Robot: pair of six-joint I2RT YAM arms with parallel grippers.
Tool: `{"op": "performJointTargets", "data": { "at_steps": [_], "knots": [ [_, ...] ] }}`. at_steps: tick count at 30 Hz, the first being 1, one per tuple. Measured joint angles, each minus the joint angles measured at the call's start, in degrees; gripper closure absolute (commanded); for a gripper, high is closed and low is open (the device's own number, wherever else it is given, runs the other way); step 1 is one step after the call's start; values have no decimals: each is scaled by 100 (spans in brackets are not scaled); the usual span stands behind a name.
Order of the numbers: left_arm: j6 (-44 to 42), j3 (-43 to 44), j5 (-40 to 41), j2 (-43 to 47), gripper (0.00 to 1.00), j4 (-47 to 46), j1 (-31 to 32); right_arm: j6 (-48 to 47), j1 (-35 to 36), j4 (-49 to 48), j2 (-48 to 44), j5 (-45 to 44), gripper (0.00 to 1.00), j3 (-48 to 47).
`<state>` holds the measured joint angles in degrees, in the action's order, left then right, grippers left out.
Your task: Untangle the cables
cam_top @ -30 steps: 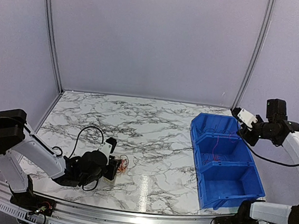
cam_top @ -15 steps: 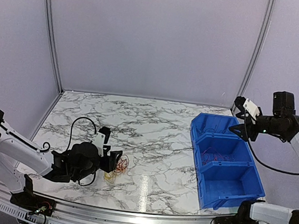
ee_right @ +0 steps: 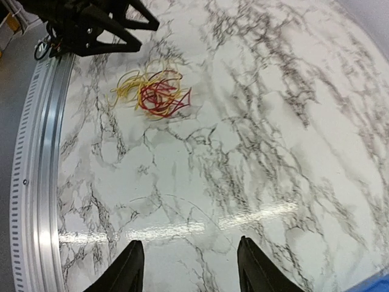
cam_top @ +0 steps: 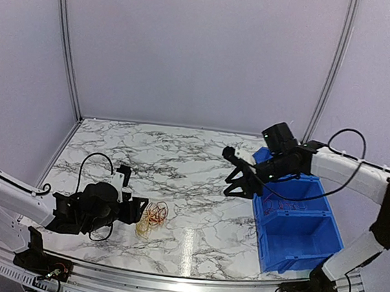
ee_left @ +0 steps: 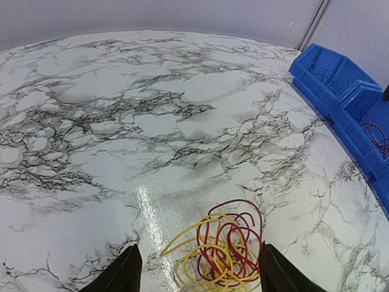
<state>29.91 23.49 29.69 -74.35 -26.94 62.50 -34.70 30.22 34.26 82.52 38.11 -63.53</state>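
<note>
The cables (cam_top: 152, 215) lie on the marble table as a small tangle of yellow and red wire loops. In the left wrist view the cables (ee_left: 223, 249) rest between the spread fingers of my left gripper (ee_left: 200, 272), which is open and grips nothing. My left gripper (cam_top: 136, 209) sits low, just left of the tangle. My right gripper (cam_top: 236, 173) hangs open over the table's middle right, with nothing between its fingers, well away from the tangle. The right wrist view has the cables (ee_right: 155, 93) far ahead of my right gripper (ee_right: 189, 244).
A blue three-compartment bin (cam_top: 295, 258) stands at the right of the table, with thin red and purple wires (cam_top: 280, 206) inside. The bin (ee_left: 340, 91) also appears at the right edge of the left wrist view. The left arm (ee_right: 91, 24) shows at top left in the right wrist view.
The right arm has swung from beyond the bin leftward over the table. The left gripper has opened and drawn back left, leaving the tangle on the table.
</note>
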Motion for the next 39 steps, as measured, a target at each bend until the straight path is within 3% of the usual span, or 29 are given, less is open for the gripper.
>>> {"op": "performJointTargets", "data": {
  "at_steps": [13, 17, 21, 35, 39],
  "knots": [
    [535, -184, -304, -63, 33, 297, -131, 820, 1556, 396, 3519, 328, 44, -2929],
    [614, -184, -391, -105, 41, 315, -133, 1010, 1810, 614, 4177, 317, 45, -3416],
    [632, -181, -496, -162, 42, 321, -133, 1207, 1923, 745, 4507, 258, 48, -3598],
    [461, 107, -741, -507, 43, 326, -133, 1598, 1928, 822, 4778, -166, 76, -4079],
    [417, 203, -741, -708, 52, 323, -133, 1617, 1926, 785, 4734, -299, 77, -4026]
  ]
}}
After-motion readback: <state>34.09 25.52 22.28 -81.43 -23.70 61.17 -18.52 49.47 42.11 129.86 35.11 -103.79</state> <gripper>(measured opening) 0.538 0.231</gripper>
